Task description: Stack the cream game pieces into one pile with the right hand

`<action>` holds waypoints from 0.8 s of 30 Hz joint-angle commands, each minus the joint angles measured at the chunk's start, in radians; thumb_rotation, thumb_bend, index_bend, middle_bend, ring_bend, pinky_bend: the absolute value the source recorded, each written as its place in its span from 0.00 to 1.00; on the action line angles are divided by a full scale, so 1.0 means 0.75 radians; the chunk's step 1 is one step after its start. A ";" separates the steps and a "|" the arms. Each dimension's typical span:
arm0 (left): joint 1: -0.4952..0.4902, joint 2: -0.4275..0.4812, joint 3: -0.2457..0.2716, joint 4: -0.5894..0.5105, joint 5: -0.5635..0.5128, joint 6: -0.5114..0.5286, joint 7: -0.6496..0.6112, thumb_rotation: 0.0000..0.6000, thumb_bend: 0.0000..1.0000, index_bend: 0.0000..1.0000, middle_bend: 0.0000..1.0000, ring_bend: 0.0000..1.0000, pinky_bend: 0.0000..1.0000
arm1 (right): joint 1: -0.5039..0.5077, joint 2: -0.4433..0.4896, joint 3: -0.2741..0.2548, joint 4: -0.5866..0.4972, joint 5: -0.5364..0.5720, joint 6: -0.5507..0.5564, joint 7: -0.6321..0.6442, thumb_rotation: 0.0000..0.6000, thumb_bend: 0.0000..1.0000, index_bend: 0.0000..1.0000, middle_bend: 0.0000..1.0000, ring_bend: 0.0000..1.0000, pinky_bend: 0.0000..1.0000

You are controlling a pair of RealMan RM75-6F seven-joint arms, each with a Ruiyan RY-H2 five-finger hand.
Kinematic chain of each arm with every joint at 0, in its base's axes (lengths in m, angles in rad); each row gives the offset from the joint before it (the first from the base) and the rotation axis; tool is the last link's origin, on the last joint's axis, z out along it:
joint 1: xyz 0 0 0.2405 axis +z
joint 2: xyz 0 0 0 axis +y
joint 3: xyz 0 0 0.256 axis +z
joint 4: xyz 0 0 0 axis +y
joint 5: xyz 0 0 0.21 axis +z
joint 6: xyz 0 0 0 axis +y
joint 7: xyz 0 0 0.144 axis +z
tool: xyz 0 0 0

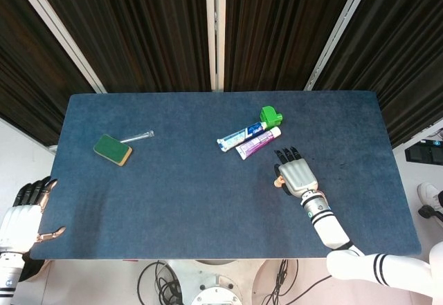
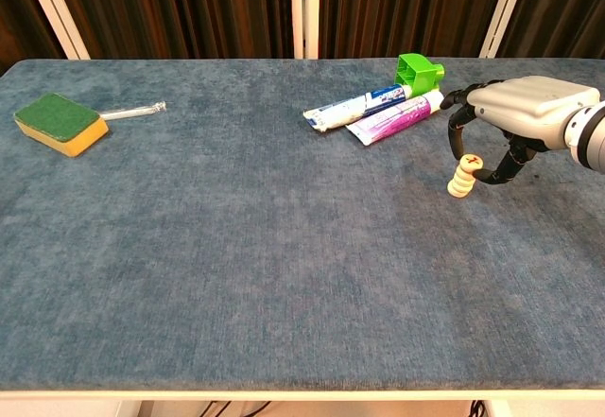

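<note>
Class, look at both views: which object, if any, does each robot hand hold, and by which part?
The right robot hand pinches the top cream game piece by its edge, on the pile. The left robot hand holds nothing.

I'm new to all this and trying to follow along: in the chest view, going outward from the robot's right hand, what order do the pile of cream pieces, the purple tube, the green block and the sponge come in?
From the right hand:
1. Pile of cream pieces, just below its fingers.
2. Purple tube, a little to the hand's left.
3. Green block, behind the tube, toward the table's back edge.
4. Sponge, far across at the left end.
</note>
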 commanded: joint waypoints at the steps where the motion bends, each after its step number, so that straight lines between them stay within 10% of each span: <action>1: 0.000 0.001 0.000 0.000 0.000 0.000 -0.001 1.00 0.12 0.00 0.00 0.00 0.00 | 0.002 0.000 -0.002 0.001 0.006 -0.004 -0.004 1.00 0.28 0.46 0.08 0.00 0.00; 18: 0.035 -0.005 0.036 0.086 0.044 0.036 -0.076 1.00 0.12 0.00 0.00 0.00 0.00 | 0.001 0.027 -0.007 -0.032 0.000 -0.003 0.014 1.00 0.27 0.38 0.06 0.00 0.00; 24: 0.037 0.009 0.026 0.059 0.050 0.057 -0.058 1.00 0.12 0.00 0.00 0.00 0.00 | -0.102 0.192 -0.039 -0.207 -0.171 0.173 0.084 1.00 0.23 0.18 0.03 0.00 0.00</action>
